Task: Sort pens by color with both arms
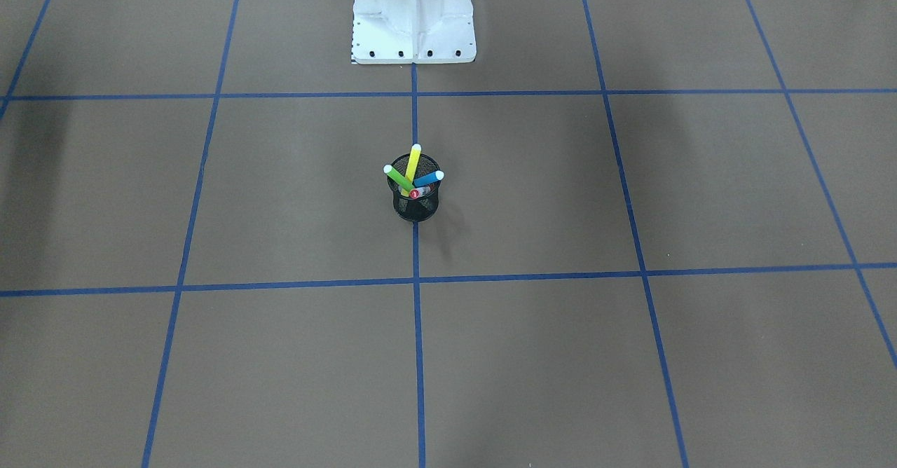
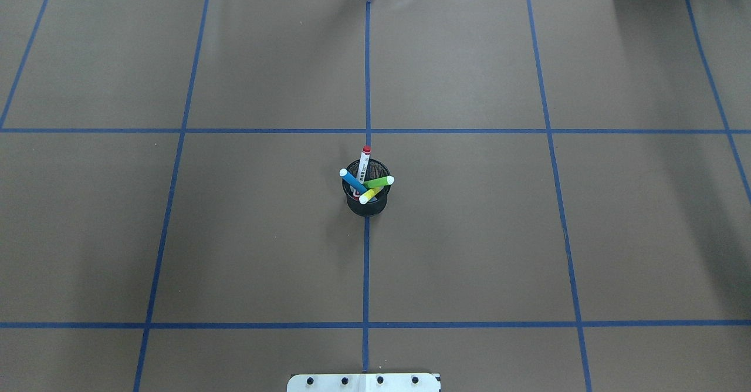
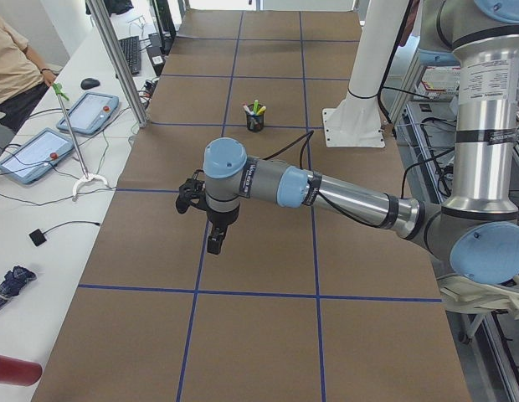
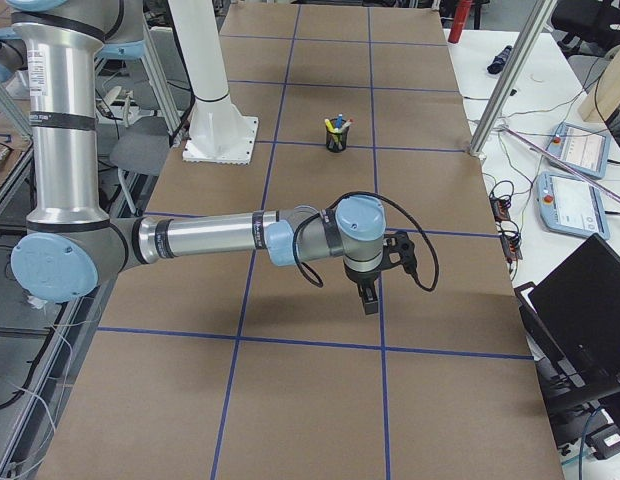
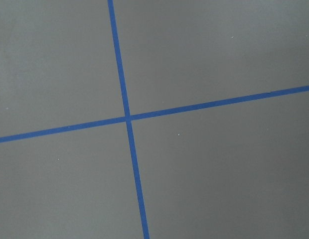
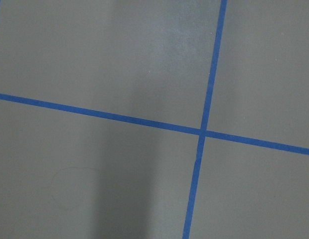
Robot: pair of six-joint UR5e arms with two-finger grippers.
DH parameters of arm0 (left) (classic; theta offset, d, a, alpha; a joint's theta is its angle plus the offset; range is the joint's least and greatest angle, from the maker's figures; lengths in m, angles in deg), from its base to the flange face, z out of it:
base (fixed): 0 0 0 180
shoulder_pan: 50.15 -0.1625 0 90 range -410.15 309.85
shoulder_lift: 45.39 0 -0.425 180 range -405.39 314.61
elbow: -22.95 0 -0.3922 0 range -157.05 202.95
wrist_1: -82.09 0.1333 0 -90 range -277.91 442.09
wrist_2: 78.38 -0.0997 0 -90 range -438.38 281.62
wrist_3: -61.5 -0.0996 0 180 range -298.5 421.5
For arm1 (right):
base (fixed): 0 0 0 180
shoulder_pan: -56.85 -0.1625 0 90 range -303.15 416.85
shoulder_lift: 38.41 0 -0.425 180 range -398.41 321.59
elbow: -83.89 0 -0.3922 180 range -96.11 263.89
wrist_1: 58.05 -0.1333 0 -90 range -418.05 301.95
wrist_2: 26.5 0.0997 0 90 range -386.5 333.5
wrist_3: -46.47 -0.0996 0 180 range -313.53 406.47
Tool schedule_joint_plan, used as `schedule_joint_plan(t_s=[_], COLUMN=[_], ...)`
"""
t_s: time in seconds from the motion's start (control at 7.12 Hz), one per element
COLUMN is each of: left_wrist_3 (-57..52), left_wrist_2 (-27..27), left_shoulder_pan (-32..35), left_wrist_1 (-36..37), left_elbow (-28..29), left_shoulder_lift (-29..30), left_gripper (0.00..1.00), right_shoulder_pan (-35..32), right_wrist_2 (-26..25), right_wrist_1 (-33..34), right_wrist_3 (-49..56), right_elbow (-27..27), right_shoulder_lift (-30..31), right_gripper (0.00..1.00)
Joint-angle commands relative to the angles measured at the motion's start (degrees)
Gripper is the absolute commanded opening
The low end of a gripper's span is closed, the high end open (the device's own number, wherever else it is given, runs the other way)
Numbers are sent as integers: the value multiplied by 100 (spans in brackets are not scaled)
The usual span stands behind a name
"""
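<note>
- bench (image 2: 234, 233): covered in brown paper, with a blue tape grid (image 2: 368, 87) marking large squares.
- left arm (image 3: 343, 197): the near one in the left side view. forearm lies roughly level out over the bench, wrist turned down, well away from the pens.
- right arm (image 4: 210, 238): the near one in the right side view, in the same sort of pose. forearm level over the bench, wrist down, also well apart from the pens.
- white pedestal (image 1: 413, 12): bolted at the robot edge of the bench, on the centre tape line.
- left pincer (image 3: 214, 243): hangs pointing down above the bench close to a tape line, clear of the surface. only the side view shows it, so i cannot tell how wide it is, but it grips nothing. its wrist cam shows just paper and a tape crossing.
- right pincer (image 4: 369, 298): also points down above the paper. side view only, so i cannot tell its opening, but it grips nothing. its wrist cam likewise shows paper and a tape crossing.
- black mesh cup (image 1: 416, 205): upright mid-bench on the centre tape line, out from the pedestal.
- pens, all standing tilted in the cup:
  - red-capped white marker (image 2: 363, 163) leans away from the robot
  - blue pen (image 2: 353, 180) leans to the robot's left
  - green pen (image 2: 379, 182) leans to its right
  - yellow pen (image 2: 369, 195) leans toward the robot
</note>
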Motion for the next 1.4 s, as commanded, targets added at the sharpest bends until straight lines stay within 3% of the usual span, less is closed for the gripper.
schedule_joint_plan(t_s=[0.0, 0.56, 0.84, 1.26], left_wrist_3=[279, 733, 1123, 2726], left_wrist_2=[56, 57, 48, -5], left_shoulder_pan=[-48, -408, -1030, -1725], left_wrist_1=[-436, -534, -517, -517], left_elbow=[-38, -20, -20, -12], left_shoulder_lift=[41, 690, 1112, 1867], left_gripper=[100, 100, 100, 100], right_shoulder_pan=[211, 957, 1423, 1941], right_wrist_2=[54, -33, -42, -269], right_wrist_1=[-36, -36, -27, -19], right_wrist_3=[-174, -956, -993, -2122], right_elbow=[123, 150, 89, 88], right_shoulder_lift=[-347, -1200, -1693, -2264], right_gripper=[99, 99, 99, 99])
